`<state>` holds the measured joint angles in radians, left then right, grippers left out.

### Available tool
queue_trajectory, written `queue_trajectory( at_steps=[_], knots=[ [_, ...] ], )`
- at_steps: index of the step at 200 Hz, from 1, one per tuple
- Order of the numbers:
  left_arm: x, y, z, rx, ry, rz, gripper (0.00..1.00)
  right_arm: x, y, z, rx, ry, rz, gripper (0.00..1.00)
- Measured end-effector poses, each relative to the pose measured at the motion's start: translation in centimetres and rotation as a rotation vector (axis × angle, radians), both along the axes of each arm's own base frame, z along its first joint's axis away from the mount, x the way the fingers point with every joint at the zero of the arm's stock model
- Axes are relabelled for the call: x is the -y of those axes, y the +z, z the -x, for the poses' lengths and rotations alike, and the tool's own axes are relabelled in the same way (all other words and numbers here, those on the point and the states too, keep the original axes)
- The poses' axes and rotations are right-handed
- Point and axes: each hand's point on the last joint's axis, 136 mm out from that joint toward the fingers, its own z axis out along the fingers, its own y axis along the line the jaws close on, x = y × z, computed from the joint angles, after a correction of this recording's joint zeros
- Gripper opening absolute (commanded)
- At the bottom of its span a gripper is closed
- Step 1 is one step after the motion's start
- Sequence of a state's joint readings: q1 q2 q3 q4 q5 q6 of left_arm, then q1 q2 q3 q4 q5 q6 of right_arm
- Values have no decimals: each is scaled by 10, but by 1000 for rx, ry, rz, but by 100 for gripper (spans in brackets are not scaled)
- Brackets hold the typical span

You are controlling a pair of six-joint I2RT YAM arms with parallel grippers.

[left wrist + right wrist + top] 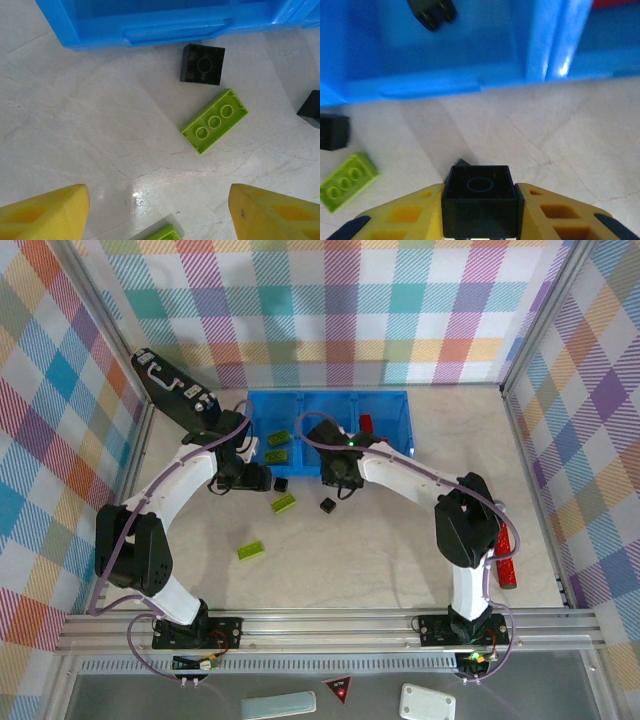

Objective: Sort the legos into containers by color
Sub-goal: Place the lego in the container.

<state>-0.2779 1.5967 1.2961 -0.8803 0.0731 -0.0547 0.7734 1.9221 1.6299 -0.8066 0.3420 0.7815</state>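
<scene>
Left wrist: lime lego [215, 120], diagonal, studs-down.

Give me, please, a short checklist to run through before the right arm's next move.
1. Black brick clamped in right gripper: ok.
2. Brick above blue tray: not ok, it is short of it, over the table.
3. Compartment ahead already holds a black piece: ok.
4. Clearance over the tray's rim: cannot tell.
5. Left gripper open and empty: ok.
</scene>
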Motion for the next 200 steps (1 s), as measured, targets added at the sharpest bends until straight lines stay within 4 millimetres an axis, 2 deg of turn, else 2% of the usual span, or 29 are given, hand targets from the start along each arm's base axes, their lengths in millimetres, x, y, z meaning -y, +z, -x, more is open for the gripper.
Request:
queue_trajectory(
  at_steps=[29,63,94,144,200],
  knots=[
    [-1,0,0,2,2,-7,73,-15,14,-23,51,46,5,39],
    [-2,0,-1,3,3,-11,73,-29,9,-38,33,142,-14,39],
    [-3,-2,0,-1,4,-14,73,-34,5,-52,-8,187,-97,38],
    [-3,-2,0,-1,4,-14,73,-45,12,-80,3,218,-186,39],
    [-3,-2,0,-1,4,-15,73,-61,-8,-98,-15,248,-203,40]
  ],
)
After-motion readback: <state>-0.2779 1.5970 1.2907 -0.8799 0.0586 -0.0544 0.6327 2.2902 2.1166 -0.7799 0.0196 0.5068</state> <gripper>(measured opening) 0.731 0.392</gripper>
